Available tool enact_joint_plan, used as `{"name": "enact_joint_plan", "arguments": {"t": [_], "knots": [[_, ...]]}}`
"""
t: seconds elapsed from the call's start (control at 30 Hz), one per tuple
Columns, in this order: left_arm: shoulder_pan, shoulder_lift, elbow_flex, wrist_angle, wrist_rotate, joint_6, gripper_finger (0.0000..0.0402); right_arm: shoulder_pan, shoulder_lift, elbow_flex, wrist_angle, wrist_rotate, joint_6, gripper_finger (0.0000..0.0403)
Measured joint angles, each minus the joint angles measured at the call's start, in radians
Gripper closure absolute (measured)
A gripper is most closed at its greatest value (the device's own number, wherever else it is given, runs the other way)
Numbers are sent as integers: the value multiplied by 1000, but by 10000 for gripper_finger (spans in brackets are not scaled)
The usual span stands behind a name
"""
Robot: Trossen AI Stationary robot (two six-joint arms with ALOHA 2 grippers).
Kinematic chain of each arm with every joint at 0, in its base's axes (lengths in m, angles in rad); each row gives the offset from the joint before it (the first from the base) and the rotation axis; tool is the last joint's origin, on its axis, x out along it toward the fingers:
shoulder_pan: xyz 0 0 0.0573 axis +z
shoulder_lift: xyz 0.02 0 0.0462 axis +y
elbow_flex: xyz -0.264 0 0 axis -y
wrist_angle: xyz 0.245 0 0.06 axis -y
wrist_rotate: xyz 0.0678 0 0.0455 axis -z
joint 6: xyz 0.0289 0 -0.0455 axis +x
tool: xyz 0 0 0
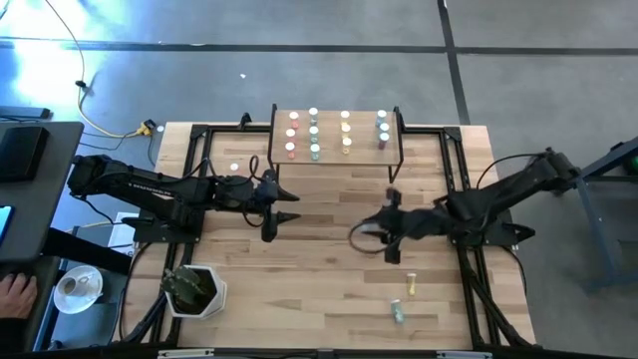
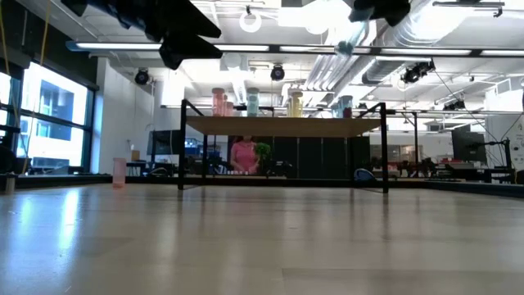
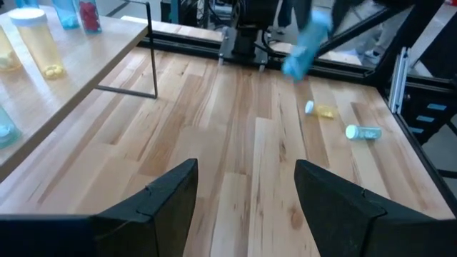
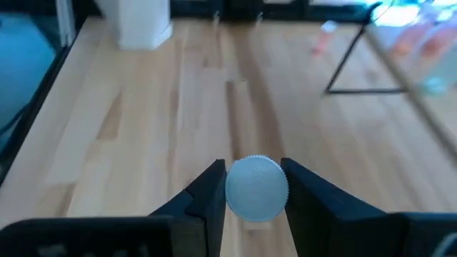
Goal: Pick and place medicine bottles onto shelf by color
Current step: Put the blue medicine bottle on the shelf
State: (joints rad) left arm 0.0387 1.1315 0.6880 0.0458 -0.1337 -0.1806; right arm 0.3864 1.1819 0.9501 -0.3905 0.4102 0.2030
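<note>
R gripper (image 4: 251, 194) raised mid-surface, clamped on blue bottle (image 4: 257, 188), cap toward wrist camera, long axis along fingers | L gripper (image 3: 246, 187) raised, jaws apart, empty | shelf (image 1: 339, 158) beyond.

floor: grey concrete (image 1: 299, 70) | windows (image 2: 49, 115): bright | ceiling: exposed ducts (image 2: 409, 41), strip lights (image 2: 246, 49)

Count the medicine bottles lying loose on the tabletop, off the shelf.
3: a yellow bottle and a green bottle lie near the right arm's front corner, and a pink bottle stands left of the shelf. Others may be hidden.
</note>
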Motion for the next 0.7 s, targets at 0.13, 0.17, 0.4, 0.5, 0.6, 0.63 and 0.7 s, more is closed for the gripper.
{"name": "enact_joint_plan", "arguments": {"t": [0.13,0.17,0.4,0.5,0.6,0.63,0.7], "knots": [[0,0,0,-10,0,0,177,-37,-85,0,-30,28,-27,296],[0,0,0,-13,0,0,177,-47,-105,0,-37,34,-28,296],[0,0,0,-12,0,0,177,-129,-226,0,-55,49,-28,296],[0,0,0,-14,0,0,177,-166,-266,7,-67,40,-28,296],[0,0,0,-18,0,0,177,-208,-284,46,-120,23,-28,296],[0,0,0,-18,0,0,177,-224,-286,65,-147,20,-29,296],[0,0,0,-19,0,0,177,-257,-287,104,-214,17,-32,296]]}}
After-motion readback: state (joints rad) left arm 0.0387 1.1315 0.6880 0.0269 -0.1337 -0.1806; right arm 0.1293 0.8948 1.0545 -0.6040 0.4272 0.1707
